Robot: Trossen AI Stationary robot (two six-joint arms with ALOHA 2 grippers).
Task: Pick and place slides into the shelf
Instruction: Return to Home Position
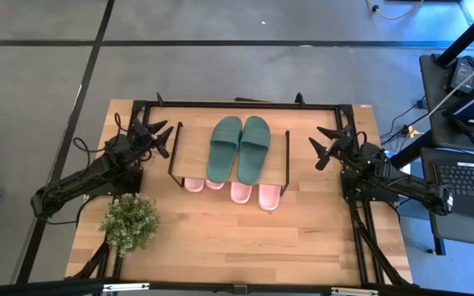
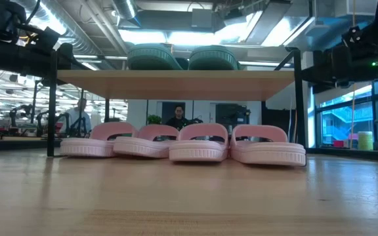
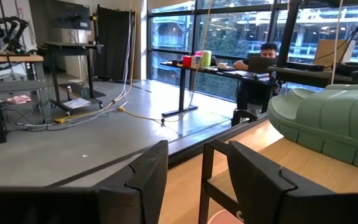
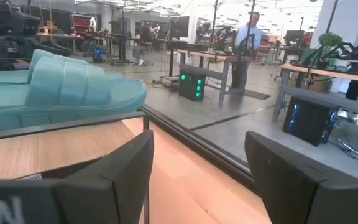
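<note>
here, left hand [image 1: 162, 138] and right hand [image 1: 318, 148] part open, empty, flanking shelf [image 1: 192, 150] ends, apart

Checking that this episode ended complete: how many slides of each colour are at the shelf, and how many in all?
Light pink slides, under the shelf: 4
Dark green slides, on top of the shelf: 2
Total: 6
</note>
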